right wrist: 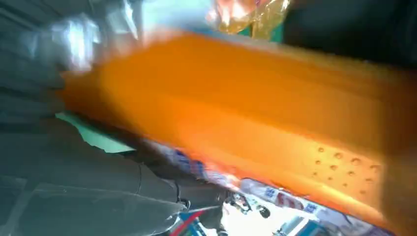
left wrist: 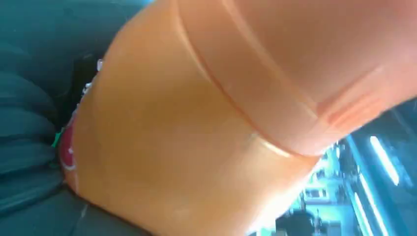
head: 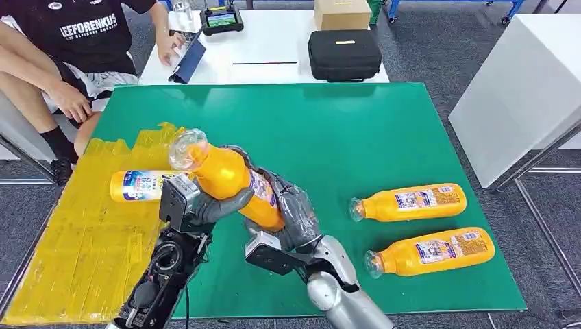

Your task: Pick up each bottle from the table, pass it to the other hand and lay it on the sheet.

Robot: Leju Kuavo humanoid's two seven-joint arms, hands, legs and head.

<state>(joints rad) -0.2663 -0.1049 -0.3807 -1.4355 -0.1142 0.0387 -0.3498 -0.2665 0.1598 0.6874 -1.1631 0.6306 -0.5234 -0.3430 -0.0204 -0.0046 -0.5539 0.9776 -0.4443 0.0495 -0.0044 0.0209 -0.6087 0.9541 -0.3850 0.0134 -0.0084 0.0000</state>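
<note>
Starting at the left of the head view, a yellow sheet [head: 82,253] is seen spread over the left end of the green table [head: 356,137], its near corner cut off by the picture edge. One bottle [head: 140,186] is laid on the sheet, its right end hidden behind the left hand [head: 199,205]. Above the seam between sheet and table, a raised bottle [head: 226,178] is held tilted, clear cap toward the sheet and base toward the right hand [head: 291,212]. The left hand is wrapped around the orange body below the neck; the right hand is closed around the labelled lower half. Both hands are thus seen gripping the same bottle, and much of its label is covered by fingers.

In the left wrist view the orange body [left wrist: 206,128] is pressed close to the lens and blurred; the fingers [left wrist: 24,132] are made out only as dark ridges at the edge. In the right wrist view the bottle [right wrist: 246,123] is smeared, with part of the label legible as coloured blotches only.

Further right on the table, two more bottles are lying on their sides, one [head: 409,202] behind the other [head: 431,251], near each other but apart, caps pointing left.

At the far edge, a white table [head: 267,48] carrying a black case [head: 344,53] is noted, and a seated person [head: 75,48] is cut off at the upper left.
</note>
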